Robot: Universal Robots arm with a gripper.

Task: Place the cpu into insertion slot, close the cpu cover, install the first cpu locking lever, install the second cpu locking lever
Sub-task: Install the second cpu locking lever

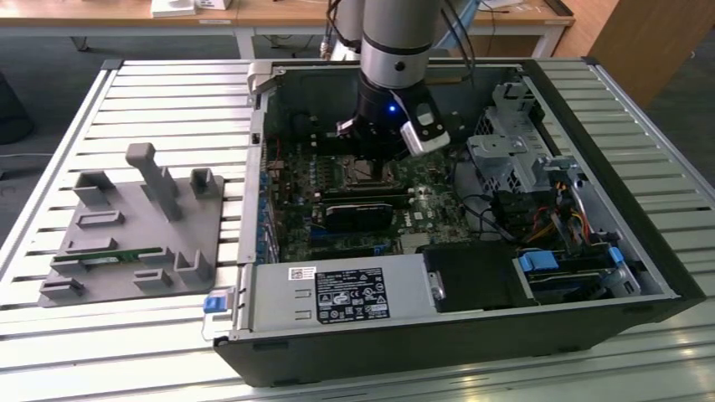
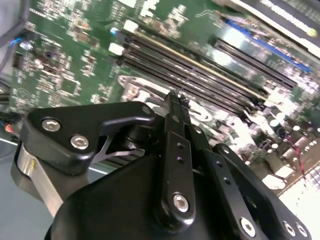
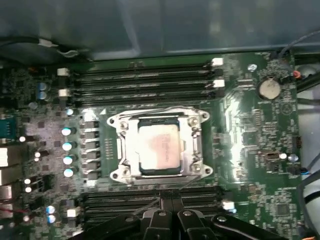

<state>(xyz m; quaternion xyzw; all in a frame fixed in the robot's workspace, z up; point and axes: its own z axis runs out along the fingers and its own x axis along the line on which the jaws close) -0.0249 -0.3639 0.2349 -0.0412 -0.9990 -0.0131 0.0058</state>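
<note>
The cpu (image 3: 159, 147), a tan-silver square, lies flat in the insertion slot (image 3: 118, 121) on the green board. The cpu cover (image 3: 194, 150), a silver frame, lies down around it with the chip showing through its window. A thin wire lever (image 3: 150, 110) runs along one side of the slot, and another wire (image 3: 192, 181) shows at the side nearest the fingers. My gripper (image 3: 168, 196) is shut, its black fingertips pressed together just off that slot edge, with nothing visible between them. In the second wrist view the gripper (image 2: 176, 98) hovers just over the board. In the exterior view the gripper (image 1: 374, 157) stands over the slot (image 1: 363, 174) inside the case.
Long black memory slots (image 3: 145, 80) flank the socket on two sides, the nearer set (image 3: 150, 206) under my fingers. A coin cell (image 3: 269, 89) and capacitors (image 3: 67, 145) sit close by. A black block (image 1: 357, 209), drive cage (image 1: 514, 159) and power supply (image 1: 324, 297) crowd the case. A grey fixture (image 1: 134, 234) lies at the exterior view's left.
</note>
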